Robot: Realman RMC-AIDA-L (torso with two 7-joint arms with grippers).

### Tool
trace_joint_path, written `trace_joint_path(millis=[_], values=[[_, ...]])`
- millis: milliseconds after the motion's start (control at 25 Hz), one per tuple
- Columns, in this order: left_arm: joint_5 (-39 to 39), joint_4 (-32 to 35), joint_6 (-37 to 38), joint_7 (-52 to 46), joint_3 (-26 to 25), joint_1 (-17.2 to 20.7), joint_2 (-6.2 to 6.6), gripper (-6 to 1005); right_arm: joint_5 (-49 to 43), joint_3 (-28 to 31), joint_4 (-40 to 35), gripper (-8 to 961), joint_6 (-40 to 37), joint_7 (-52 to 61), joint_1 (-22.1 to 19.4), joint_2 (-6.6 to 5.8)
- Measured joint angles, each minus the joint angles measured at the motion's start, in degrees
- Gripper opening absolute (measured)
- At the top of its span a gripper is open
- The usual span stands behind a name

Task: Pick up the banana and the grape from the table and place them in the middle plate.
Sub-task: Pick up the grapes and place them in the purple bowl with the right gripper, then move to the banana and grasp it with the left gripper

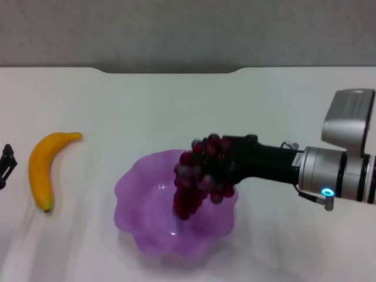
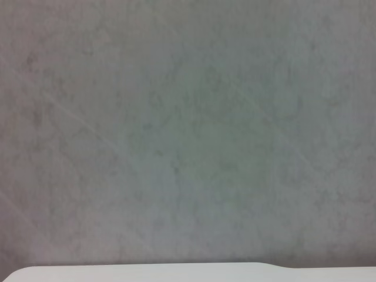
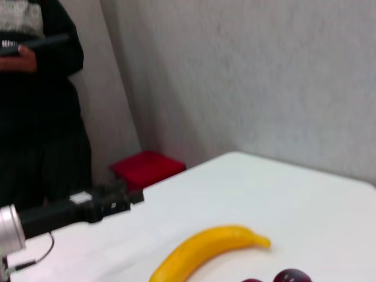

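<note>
There, grape (image 1: pixel 200 179) in right claw (image 1: pixel 218 167), over middle plate (image 1: pixel 135 194).

Soft, even light fills every view, bright on the white counter (image 1: pixel 176 100). Shadows are faint, a pale one under the middle plate (image 1: pixel 147 235). The grape (image 1: pixel 200 176) looks slightly smeared; the left wrist view is hazy.

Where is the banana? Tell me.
In the head view the banana lies on the table at the robot's left, beside the middle plate.
</note>
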Motion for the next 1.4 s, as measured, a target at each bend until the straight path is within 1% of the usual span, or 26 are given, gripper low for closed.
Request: trace_joint_path(millis=[240, 480, 800, 1040, 1280, 1400], values=[[0.0, -0.04, -0.02, 0.15, 0.17, -0.2, 0.0, 875, -2.61, -0.03, 1.77, 449, 0.27, 2.47, 0.61, 0.07], [0.0, -0.05, 0.03, 0.17, 0.11, -0.05, 0.0, 875, -2.89, 0.25, 1.91, 447, 0.54, 3.68, 0.51, -0.02], [0.0, -0.06, 0.16, 0.17, 0.18, -0.07, 0.0, 875, -3.03, -0.21, 1.96, 569, 3.83, 4.44, 0.68, 0.18], [0.0, -0.05, 0.18, 0.17, 0.11, -0.06, 0.0, 874, -3.07, -0.23, 2.0, 803, 4.7, 5.28, 0.77, 0.1], [0.0, -0.04, 0.18, 0.14, 0.08, -0.11, 0.0, 874, -3.08, -0.18, 1.89, 810, 4.91, 5.29, 1.66, 0.06], [0.0, -0.04, 0.15, 0.14, 0.08, -0.18, 0.0, 874, -3.07, 0.78, 0.77, 813, 4.97, 5.11, 2.09, -0.02]])
